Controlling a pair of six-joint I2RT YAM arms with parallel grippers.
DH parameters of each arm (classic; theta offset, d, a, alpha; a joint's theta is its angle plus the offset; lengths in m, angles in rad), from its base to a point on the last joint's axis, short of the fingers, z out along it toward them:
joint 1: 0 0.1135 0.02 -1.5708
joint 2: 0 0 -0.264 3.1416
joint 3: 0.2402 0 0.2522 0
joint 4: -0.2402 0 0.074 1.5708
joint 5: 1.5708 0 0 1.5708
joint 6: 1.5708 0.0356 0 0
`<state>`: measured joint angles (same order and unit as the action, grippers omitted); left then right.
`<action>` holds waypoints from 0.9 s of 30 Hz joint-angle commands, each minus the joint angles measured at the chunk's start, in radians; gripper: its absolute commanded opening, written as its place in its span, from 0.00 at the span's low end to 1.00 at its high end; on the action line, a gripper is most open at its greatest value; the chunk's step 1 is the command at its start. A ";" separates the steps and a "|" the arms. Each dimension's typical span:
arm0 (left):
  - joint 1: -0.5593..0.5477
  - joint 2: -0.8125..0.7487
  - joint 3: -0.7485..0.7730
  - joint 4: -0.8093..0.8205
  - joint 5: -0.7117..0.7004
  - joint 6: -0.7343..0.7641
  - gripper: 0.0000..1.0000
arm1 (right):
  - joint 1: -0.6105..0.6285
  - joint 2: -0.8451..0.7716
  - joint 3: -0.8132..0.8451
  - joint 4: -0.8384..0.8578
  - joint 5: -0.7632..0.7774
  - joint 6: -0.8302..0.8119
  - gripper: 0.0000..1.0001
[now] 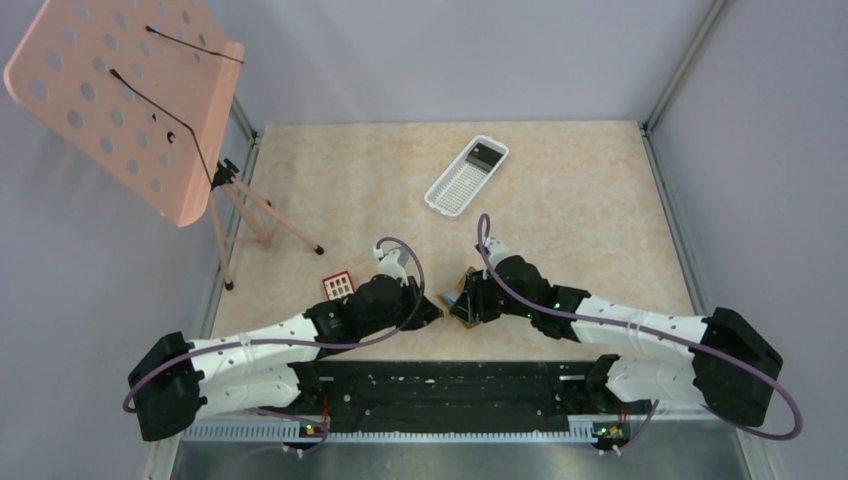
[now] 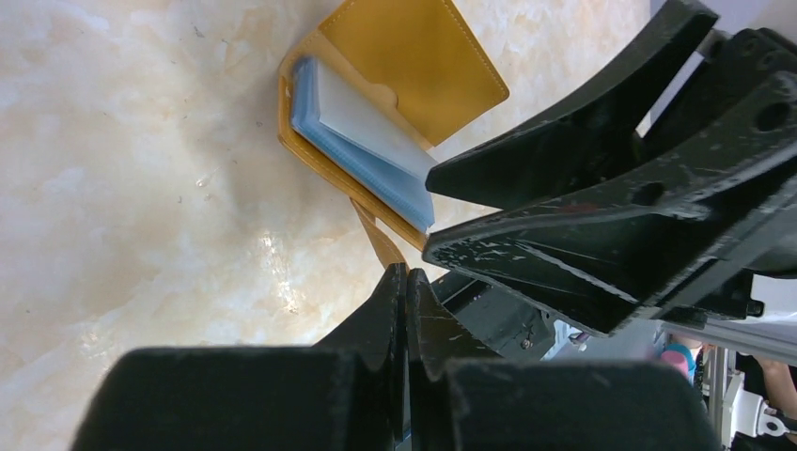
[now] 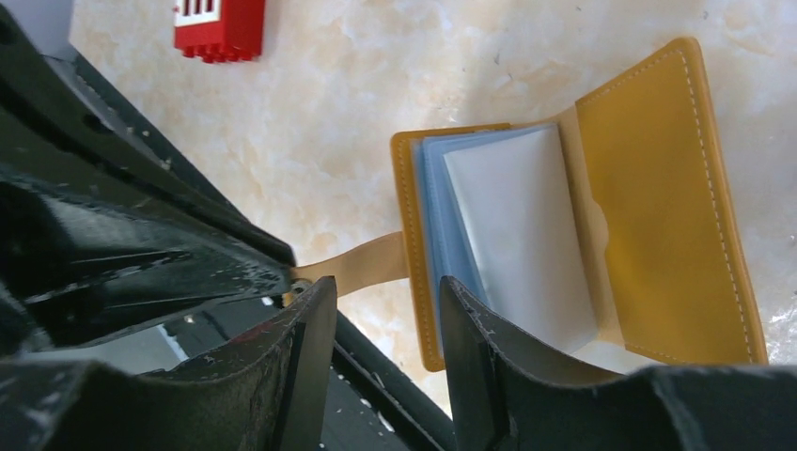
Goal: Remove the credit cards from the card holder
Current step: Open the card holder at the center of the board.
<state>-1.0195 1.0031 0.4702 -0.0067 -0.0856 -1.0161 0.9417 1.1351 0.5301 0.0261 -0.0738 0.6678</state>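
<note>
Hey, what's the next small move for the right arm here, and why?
Probably ease the open right end effector a little onto the credit cards, then close. Its fingers straddle the tan rim of the card holder beside the cards, while the left end effector looks shut on the tab, anchoring it.

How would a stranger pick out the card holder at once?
On the beige table, look where the left gripper and right gripper meet. The card holder lies open there: tan leather holding pale blue cards, unlike the small red block nearby.
</note>
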 commanded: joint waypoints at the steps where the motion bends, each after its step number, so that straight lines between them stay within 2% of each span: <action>1: 0.002 -0.028 -0.009 0.042 0.005 -0.002 0.00 | 0.011 0.035 -0.002 0.034 0.035 -0.028 0.45; 10: 0.002 -0.044 -0.042 0.027 -0.011 -0.015 0.00 | 0.010 0.116 -0.007 0.023 0.120 -0.053 0.46; 18: 0.003 -0.035 -0.063 -0.032 -0.052 -0.029 0.00 | 0.010 0.152 -0.029 0.024 0.201 -0.060 0.42; 27: 0.002 -0.035 -0.081 -0.012 -0.046 -0.029 0.00 | 0.012 0.174 -0.040 0.098 0.152 -0.077 0.61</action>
<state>-1.0195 0.9771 0.3981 -0.0463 -0.1204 -1.0420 0.9424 1.3037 0.4969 0.0517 0.0818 0.6098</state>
